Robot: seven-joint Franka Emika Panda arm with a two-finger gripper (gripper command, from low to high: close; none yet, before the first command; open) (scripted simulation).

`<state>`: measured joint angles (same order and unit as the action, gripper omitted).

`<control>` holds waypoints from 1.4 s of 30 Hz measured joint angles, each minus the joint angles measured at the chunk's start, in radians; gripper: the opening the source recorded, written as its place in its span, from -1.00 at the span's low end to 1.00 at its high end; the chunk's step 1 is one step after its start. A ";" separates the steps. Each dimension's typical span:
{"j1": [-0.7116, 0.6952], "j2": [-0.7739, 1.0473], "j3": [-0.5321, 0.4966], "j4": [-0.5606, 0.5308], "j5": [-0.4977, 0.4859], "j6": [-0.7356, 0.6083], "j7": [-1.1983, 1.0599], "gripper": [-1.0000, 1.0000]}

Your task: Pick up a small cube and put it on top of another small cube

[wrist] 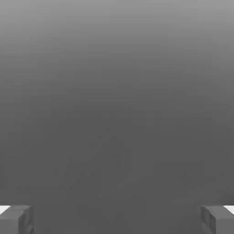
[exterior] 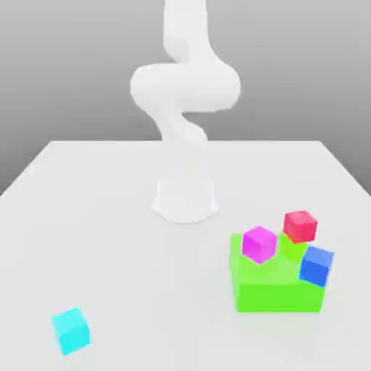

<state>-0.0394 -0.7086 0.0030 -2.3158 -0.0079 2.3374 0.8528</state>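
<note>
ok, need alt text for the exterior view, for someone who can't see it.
Magenta, red and blue cubes sit at a green block on the exterior view's right of a pale table; a cyan cube lies apart at the near left. A white robot arm stands upright behind them.

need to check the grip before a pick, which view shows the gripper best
The hand view shows the gripper best: both fingers stand at its edges, wide apart, with no cube between them. The exterior view shows part of the white arm above the table, but I can't make out the fingers there.
</note>
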 joint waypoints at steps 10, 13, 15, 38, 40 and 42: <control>-0.141 0.369 -0.010 -0.063 -0.034 0.151 0.214 0.00; -0.171 0.478 -0.025 -0.082 -0.040 0.195 0.275 0.00; -0.191 0.550 -0.036 -0.095 -0.041 0.225 0.313 0.00; -0.322 1.135 -0.053 -0.129 0.085 0.533 0.433 -1.00; -0.317 1.082 -0.060 -0.140 0.076 0.492 0.440 -1.00; -0.312 1.014 -0.068 -0.154 0.063 0.438 0.449 -1.00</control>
<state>-0.3515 0.3059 -0.0647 -2.4698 0.0553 2.7757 1.3023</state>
